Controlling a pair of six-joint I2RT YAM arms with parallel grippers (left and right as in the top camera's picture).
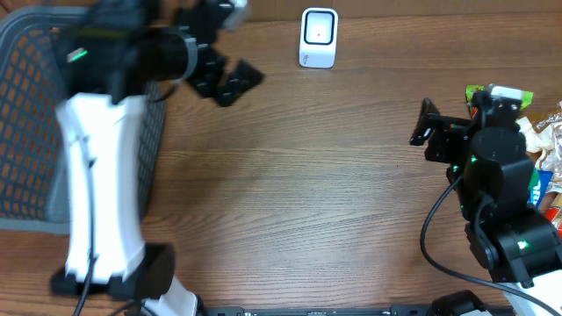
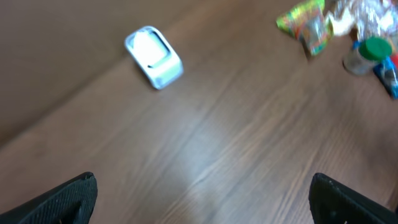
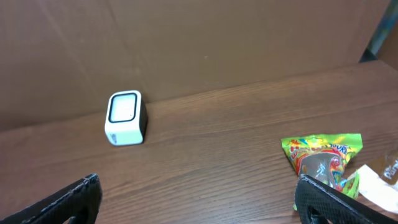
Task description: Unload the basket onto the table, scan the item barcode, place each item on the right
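Observation:
The white barcode scanner point(image 1: 318, 38) stands at the table's far edge, also seen in the left wrist view point(image 2: 153, 57) and the right wrist view point(image 3: 125, 117). A pile of packaged items point(image 1: 537, 140) lies at the right edge. It includes a green-and-yellow snack bag point(image 3: 320, 158), also in the left wrist view point(image 2: 305, 25), and a green-capped bottle point(image 2: 367, 53). My left gripper point(image 1: 221, 83) point(image 2: 202, 202) hovers open and empty left of the scanner. My right gripper point(image 1: 424, 130) point(image 3: 199, 202) is open and empty, just left of the pile, with its right finger beside the snack bag.
A grey mesh basket point(image 1: 26, 105) occupies the far left, partly under the white left arm point(image 1: 101, 184). Bare wooden tabletop point(image 1: 307, 193) spans the middle between the two arms. A brown wall rises behind the scanner.

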